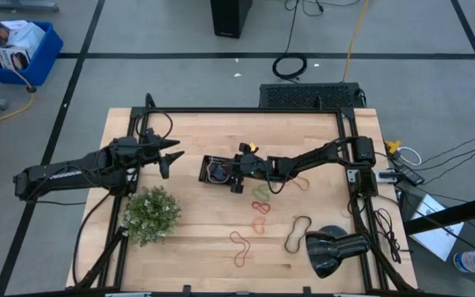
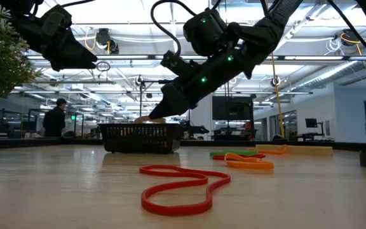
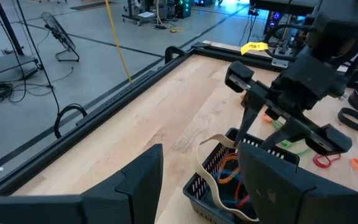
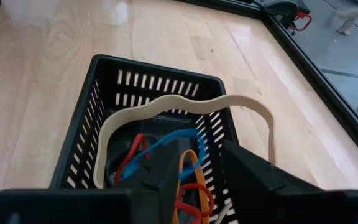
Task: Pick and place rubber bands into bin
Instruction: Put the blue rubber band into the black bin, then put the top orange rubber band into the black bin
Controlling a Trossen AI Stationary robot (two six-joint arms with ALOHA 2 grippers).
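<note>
Now right gripper (image 4: 197, 171) releases tan rubber band (image 4: 185, 106) over bin (image 4: 104, 81); light, floppy, grab mid-loop. Left gripper (image 3: 197, 180), at 9 o'clock, spread.

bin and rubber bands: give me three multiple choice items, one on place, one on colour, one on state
1. Where is the right claw?
A. over the bin
B. beside the plant
C. at the table's near edge

2. What colour is the rubber band draped over the bin's rim?
A. green
B. tan
C. black

3. How does the left claw stand?
A. shut on a band
B. resting in the bin
C. off to the bin's left, holding nothing

Answers:
1. A: the high view puts it at the bin.
2. B: the right wrist view shows the tan band arching across the rim, above the blue, red and orange bands inside.
3. C: the high view shows it apart from the bin, above the plant, and the left wrist view shows nothing between its fingers.
</note>
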